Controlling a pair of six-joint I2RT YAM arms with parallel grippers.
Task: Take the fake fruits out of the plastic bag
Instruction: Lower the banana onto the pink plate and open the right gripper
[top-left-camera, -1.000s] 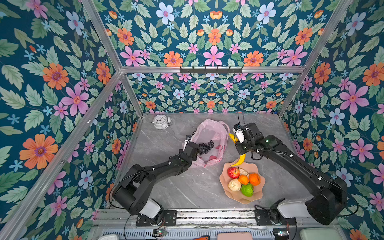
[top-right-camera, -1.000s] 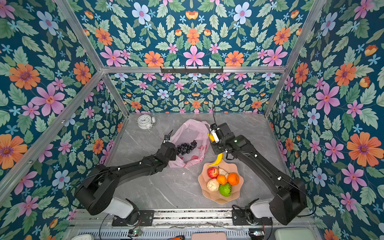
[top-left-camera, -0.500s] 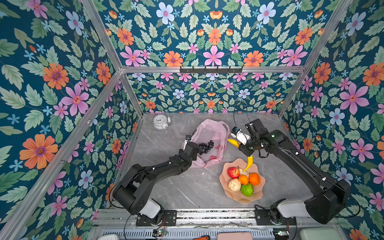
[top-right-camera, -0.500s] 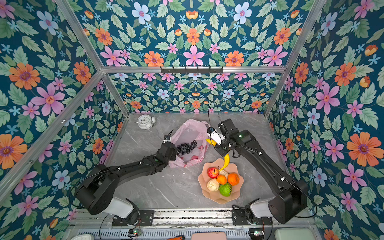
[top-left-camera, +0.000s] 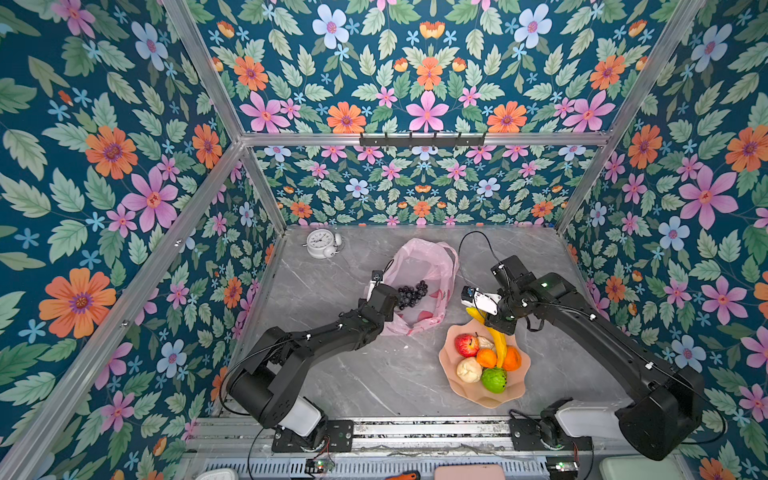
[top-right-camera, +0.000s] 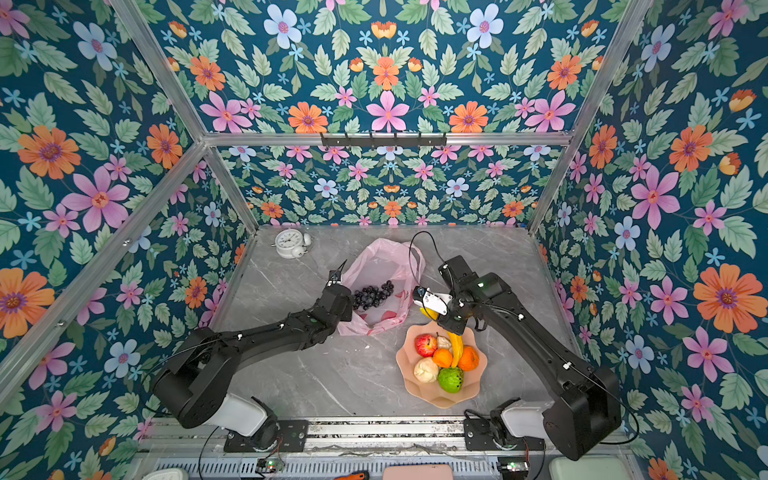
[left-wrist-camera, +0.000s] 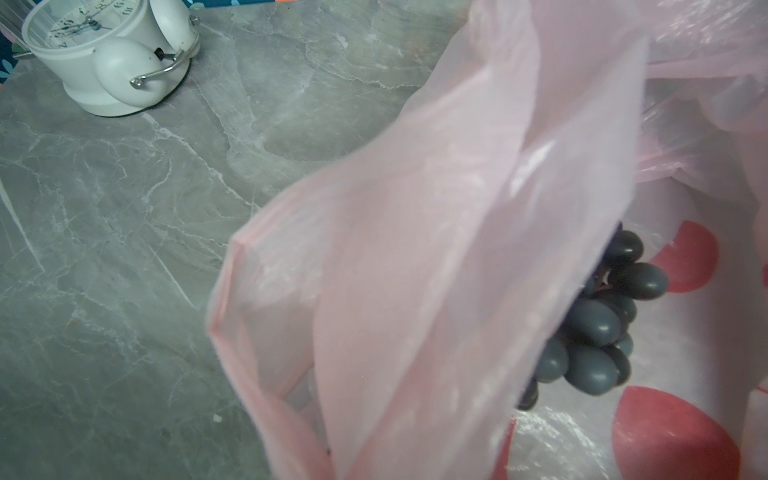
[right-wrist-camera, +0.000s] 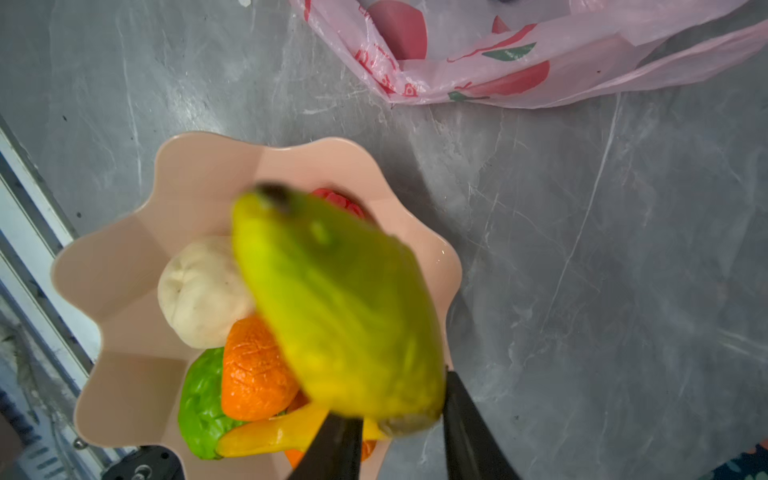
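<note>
The pink plastic bag (top-left-camera: 424, 266) lies open at the back of the table, with a dark grape bunch (top-left-camera: 411, 293) inside it. My left gripper (top-left-camera: 375, 281) is shut on the bag's left edge and holds it up. In the left wrist view the film (left-wrist-camera: 457, 208) hides its fingers, and the grapes (left-wrist-camera: 598, 332) show past it. My right gripper (right-wrist-camera: 395, 399) hangs over the bowl's far rim with its jaws on either side of the middle of a yellow banana (right-wrist-camera: 340, 311), which is blurred. The banana (top-left-camera: 500, 343) reaches down among the fruits in the bowl.
The scalloped peach bowl (top-left-camera: 486, 399) at the front right holds a red apple (top-left-camera: 465, 345), two oranges (top-left-camera: 486, 357), a cream piece (top-left-camera: 468, 370) and a green fruit (top-left-camera: 494, 379). A white alarm clock (top-left-camera: 323, 244) stands at the back left. Floral walls enclose the table.
My right gripper has carried the banana from beside the bag to above the bowl and lowered it among the fruits. The left arm and the bag have not moved.
</note>
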